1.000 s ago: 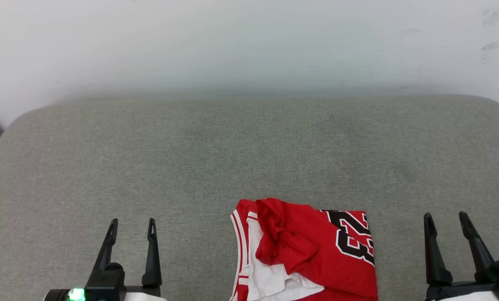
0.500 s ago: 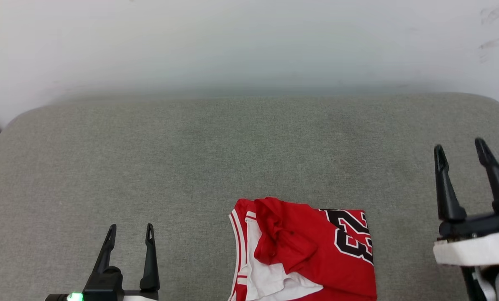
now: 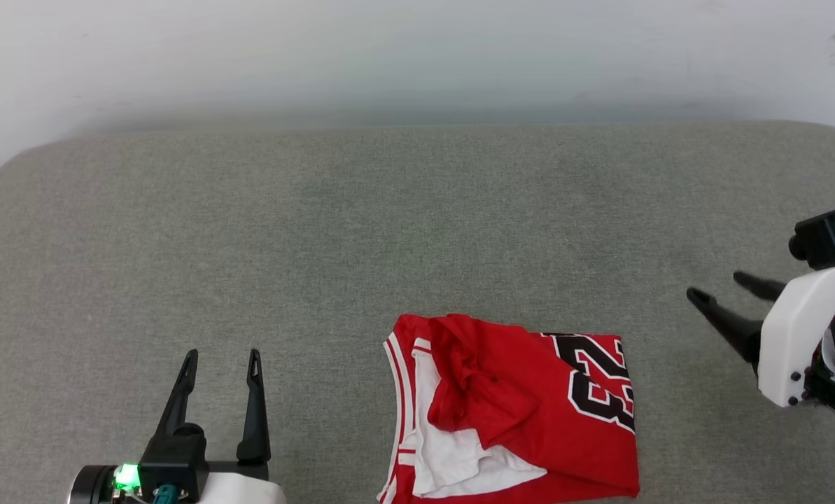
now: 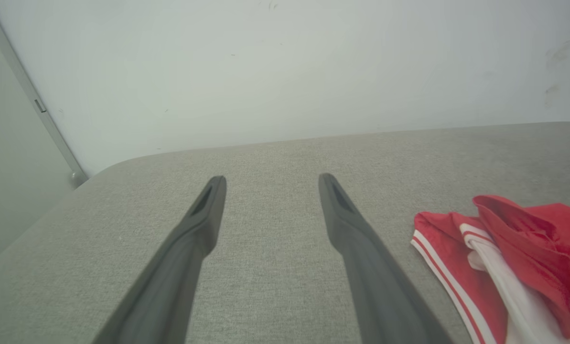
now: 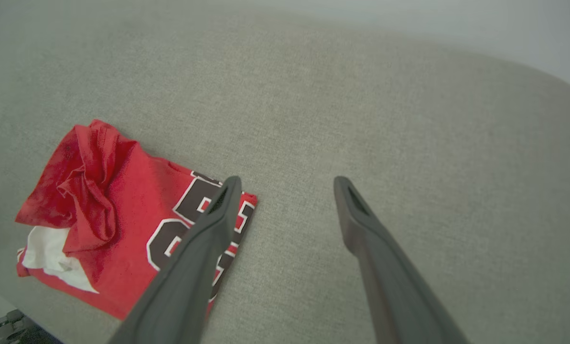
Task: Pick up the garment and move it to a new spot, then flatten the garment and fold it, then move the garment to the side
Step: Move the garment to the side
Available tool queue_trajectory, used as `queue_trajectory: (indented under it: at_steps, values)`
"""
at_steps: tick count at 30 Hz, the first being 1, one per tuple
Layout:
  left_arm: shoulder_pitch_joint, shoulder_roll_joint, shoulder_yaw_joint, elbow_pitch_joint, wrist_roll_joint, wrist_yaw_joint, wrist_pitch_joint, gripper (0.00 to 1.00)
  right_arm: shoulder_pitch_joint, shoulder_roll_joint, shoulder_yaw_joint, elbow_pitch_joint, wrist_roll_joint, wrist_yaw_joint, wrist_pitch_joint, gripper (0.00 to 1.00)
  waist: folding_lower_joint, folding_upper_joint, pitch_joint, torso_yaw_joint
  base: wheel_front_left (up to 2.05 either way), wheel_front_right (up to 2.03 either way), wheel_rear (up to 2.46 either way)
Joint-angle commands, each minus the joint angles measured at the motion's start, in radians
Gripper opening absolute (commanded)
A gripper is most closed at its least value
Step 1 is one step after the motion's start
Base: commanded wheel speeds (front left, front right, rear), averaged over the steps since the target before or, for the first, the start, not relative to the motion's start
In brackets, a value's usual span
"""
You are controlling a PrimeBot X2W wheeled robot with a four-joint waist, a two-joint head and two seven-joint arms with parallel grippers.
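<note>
Garment [image 3: 515, 420] lies folded, long axis crosswise (numerals [image 3: 602, 381] rightward), on grey cushion [image 3: 389, 231] by white wall [image 3: 417, 56]; left claw [image 3: 222, 354], right claw [image 3: 714, 284] apart, empty.

Long dark tapered fingers [image 3: 253, 406], white wrist shell [image 3: 798, 336], green indicator light [image 3: 127, 476].

A grey fabric cushion [image 3: 361, 231] with rounded far corners spreads before a plain white wall [image 3: 417, 49], faintly scuffed at far right. A slim grey rail [image 4: 36, 102] runs down the wall beyond the cushion's far left corner.
</note>
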Motion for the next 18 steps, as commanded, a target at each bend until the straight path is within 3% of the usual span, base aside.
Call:
queue_trajectory:
  at_steps: [1, 4, 8, 18]
  values:
    - [-0.018, -0.003, 0.002, -0.001, 0.003, -0.003, -0.003, 1.00, 0.006, -0.014, 0.009, 0.016, 0.076, -0.001, 0.075, 1.00, 0.0000, 0.0000, 0.015, 0.006, 0.00, 0.00, 0.00]
    - [-0.035, -0.005, 0.000, 0.000, 0.003, -0.008, -0.003, 1.00, 0.034, -0.025, 0.009, 0.044, 0.199, -0.001, 0.192, 1.00, 0.0000, 0.0000, 0.036, 0.016, 0.00, 0.00, 0.00]
    - [-0.060, -0.007, -0.003, -0.002, 0.005, -0.013, -0.003, 1.00, 0.066, -0.022, 0.027, 0.073, 0.286, -0.001, 0.261, 1.00, 0.0000, 0.0000, 0.069, 0.032, 0.00, 0.00, 0.00]
    - [-0.134, -0.010, -0.015, -0.002, 0.007, -0.029, -0.003, 1.00, 0.067, 0.098, 0.088, 0.210, 0.373, -0.001, 0.227, 1.00, 0.0000, 0.0000, 0.166, 0.086, 0.00, 0.00, 0.00]
